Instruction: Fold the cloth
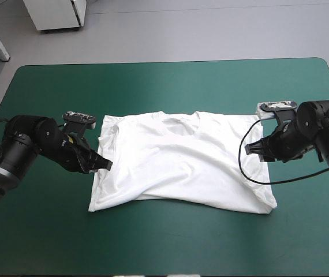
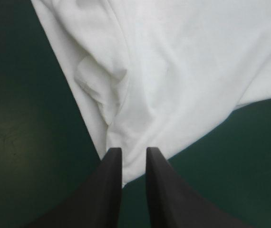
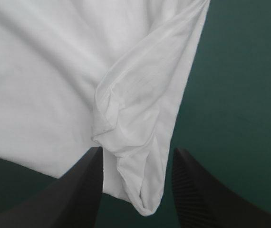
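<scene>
High view: T-shirt (image 1: 182,167) flat on table (image 1: 153,242). My left gripper (image 2: 133,151) hovering above its edge; my right gripper (image 3: 137,151) open above sleeve (image 3: 140,109).

- Bright, even overhead light on the surface (image 1: 170,242); T-shirt (image 1: 182,156) near glaring white.
- Wrist views dimmer; faint sheen beside my left claw (image 2: 133,152).

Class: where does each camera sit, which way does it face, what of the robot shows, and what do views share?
High view: above and behind, facing down at the table; both arms show.
Left wrist view: above wrist, along left gripper, part shut above T-shirt.
Right wrist view: above wrist, along right gripper, open at sleeve.
All share the T-shirt.
</scene>
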Motion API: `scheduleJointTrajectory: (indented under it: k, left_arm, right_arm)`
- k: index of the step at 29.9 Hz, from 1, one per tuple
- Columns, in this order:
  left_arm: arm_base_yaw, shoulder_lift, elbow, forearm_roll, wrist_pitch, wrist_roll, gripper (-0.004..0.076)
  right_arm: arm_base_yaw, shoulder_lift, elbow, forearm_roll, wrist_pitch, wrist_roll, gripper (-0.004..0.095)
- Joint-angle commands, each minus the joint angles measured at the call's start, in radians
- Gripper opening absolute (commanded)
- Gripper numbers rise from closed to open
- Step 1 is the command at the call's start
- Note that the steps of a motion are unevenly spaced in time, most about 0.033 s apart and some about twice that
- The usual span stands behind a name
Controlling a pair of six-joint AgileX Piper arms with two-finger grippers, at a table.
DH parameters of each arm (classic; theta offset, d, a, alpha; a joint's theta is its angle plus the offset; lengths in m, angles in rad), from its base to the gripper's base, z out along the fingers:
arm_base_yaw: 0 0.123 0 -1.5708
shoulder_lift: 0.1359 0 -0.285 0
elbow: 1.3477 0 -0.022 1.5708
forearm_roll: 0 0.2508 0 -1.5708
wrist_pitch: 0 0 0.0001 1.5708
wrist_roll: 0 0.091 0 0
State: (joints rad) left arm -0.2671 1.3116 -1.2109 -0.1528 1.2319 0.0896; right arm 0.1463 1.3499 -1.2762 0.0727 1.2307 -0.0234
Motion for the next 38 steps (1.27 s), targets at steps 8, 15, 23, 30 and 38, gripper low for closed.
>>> scheduleJointTrajectory:
  k: [8,15,23,30,38]
  left_arm:
    - [-0.233,-0.031,0.134,0.134,0.016,-0.259,0.0081]
    - [-0.4,-0.031,0.187,0.303,0.054,-0.398,0.008]
    - [-0.398,-0.031,0.186,0.32,0.052,-0.408,0.0417]
    - [-0.283,-0.031,0.256,0.313,-0.01,-0.45,0.0465]
    - [-0.216,-0.017,0.316,0.271,-0.168,-0.46,0.0415]
  right_arm:
    - [-0.002,-0.148,-0.02,-0.034,0.017,0.042,0.0427]
    - [-0.002,-0.165,-0.02,-0.034,0.017,0.04,0.0368]
    - [-0.002,-0.165,-0.005,-0.021,0.018,0.036,0.0345]
    - [-0.002,-0.169,0.005,-0.021,0.018,0.033,0.0345]
    - [-0.002,-0.188,0.055,-0.021,0.018,0.023,0.0336]
